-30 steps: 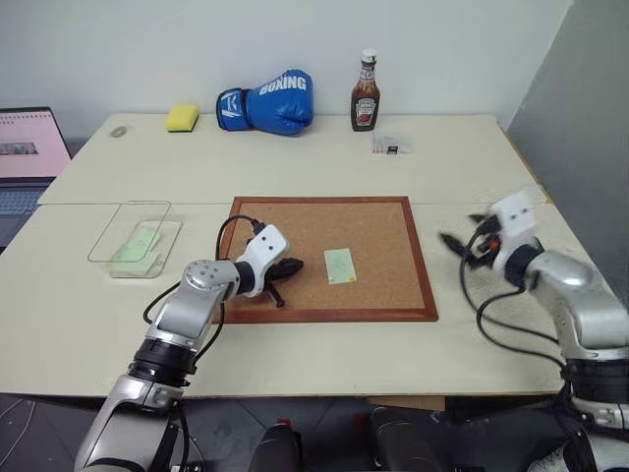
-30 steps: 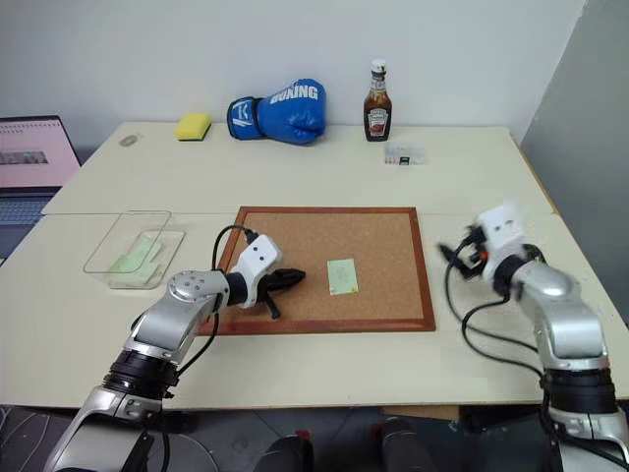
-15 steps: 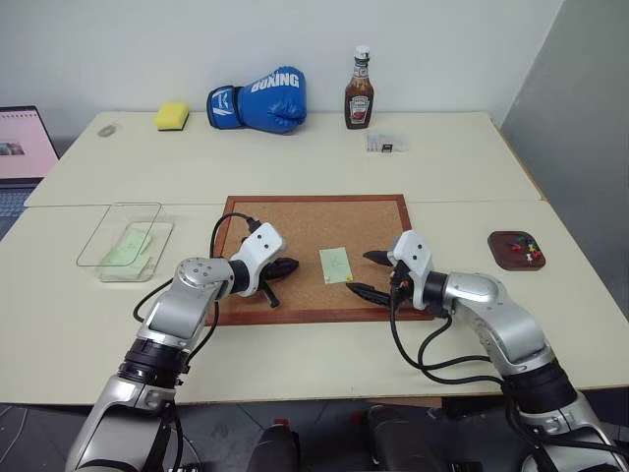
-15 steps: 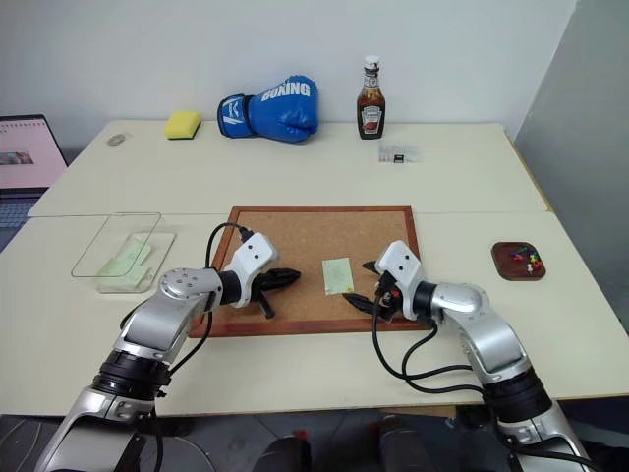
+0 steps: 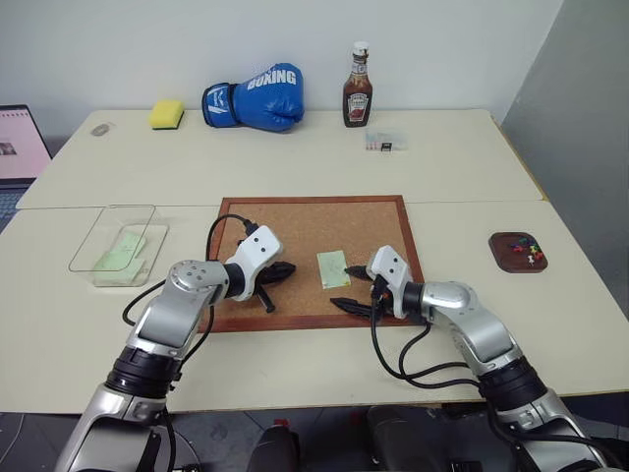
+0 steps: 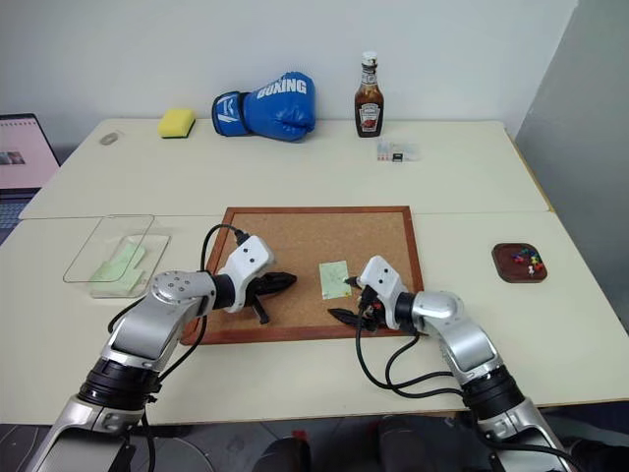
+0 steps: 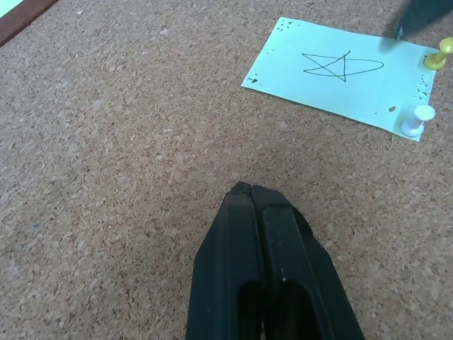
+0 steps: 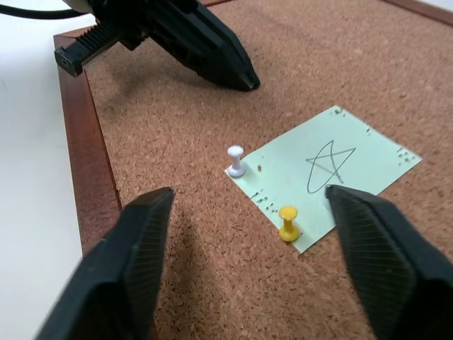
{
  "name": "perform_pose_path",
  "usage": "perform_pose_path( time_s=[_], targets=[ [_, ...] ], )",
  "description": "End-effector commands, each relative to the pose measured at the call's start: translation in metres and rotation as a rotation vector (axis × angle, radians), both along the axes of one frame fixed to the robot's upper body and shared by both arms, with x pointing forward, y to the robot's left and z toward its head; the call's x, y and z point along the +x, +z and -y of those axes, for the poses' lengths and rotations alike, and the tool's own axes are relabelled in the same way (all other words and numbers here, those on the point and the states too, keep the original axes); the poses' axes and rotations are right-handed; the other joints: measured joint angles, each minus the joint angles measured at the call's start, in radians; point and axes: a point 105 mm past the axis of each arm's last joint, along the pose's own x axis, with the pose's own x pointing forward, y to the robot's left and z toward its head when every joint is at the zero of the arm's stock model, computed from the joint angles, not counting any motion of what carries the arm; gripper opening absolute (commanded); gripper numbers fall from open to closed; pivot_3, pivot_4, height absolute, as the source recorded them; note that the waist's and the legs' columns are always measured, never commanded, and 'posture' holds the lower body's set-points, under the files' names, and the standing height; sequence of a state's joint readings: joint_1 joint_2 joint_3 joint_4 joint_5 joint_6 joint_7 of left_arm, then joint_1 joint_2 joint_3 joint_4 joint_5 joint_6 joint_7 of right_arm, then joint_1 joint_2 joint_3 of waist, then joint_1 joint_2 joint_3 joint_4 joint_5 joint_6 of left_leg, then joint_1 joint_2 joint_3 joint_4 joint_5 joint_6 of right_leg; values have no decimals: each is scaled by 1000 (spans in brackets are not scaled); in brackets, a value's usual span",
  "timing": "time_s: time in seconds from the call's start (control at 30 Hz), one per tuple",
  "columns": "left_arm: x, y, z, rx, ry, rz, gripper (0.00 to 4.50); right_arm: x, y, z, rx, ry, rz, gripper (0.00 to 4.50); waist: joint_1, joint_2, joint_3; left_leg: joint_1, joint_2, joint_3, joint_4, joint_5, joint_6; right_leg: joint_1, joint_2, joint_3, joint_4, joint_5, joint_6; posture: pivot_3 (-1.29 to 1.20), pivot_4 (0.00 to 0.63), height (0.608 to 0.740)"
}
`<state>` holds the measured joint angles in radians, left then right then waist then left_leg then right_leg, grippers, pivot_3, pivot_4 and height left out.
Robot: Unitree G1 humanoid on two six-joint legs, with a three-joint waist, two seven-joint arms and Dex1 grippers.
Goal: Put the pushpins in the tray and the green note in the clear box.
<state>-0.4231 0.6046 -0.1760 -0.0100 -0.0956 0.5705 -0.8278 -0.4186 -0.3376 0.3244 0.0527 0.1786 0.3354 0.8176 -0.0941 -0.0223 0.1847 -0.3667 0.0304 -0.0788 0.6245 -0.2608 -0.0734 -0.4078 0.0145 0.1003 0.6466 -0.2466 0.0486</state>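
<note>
The green note, marked with a drawn star, lies on the cork board. A white pushpin and a yellow pushpin stand in its near edge. My right gripper is open just right of the note, low over the board, and the yellow pin sits between its spread fingers. My left gripper is shut and empty, its tip hovering over the cork left of the note. The tray, far right, holds several pushpins. The clear box, far left, contains a pale green slip.
Along the table's back edge are a blue boxing glove, a ketchup bottle, a yellow sponge and a small clear case. A laptop is at the far left. Cables trail from both wrists.
My right arm swung in from the table's right side to the cork board beside the note, and its fingers narrowed a little. The left gripper stayed put. The camera shifted.
</note>
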Motion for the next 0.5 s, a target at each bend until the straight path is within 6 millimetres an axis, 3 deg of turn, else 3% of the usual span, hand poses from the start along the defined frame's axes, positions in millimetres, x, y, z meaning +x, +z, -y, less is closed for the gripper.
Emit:
perform_pose_path(
  time_s=[0.03, 0.43, 0.5],
  targets=[
    [-14, -39, -18, 56, 66, -165, 0, 5, 13, -3, 40, 12, 40, 2426, -1, 0, 0, 0, 0, 0, 0, 0, 0, 0, 0, 0, 0, 0, 0, 0, 150, 740],
    [-15, -39, -13, 54, 50, -171, 0, 11, 15, 2, 47, -21, 39, 93, -1, 0, 0, 0, 0, 0, 0, 0, 0, 0, 0, 0, 0, 0, 0, 0, 150, 740],
    [-14, -41, -13, 55, 52, -174, 0, 13, 15, 3, 55, -38, 36, 35, -1, 0, 0, 0, 0, 0, 0, 0, 0, 0, 0, 0, 0, 0, 0, 0, 150, 740]
  ],
)
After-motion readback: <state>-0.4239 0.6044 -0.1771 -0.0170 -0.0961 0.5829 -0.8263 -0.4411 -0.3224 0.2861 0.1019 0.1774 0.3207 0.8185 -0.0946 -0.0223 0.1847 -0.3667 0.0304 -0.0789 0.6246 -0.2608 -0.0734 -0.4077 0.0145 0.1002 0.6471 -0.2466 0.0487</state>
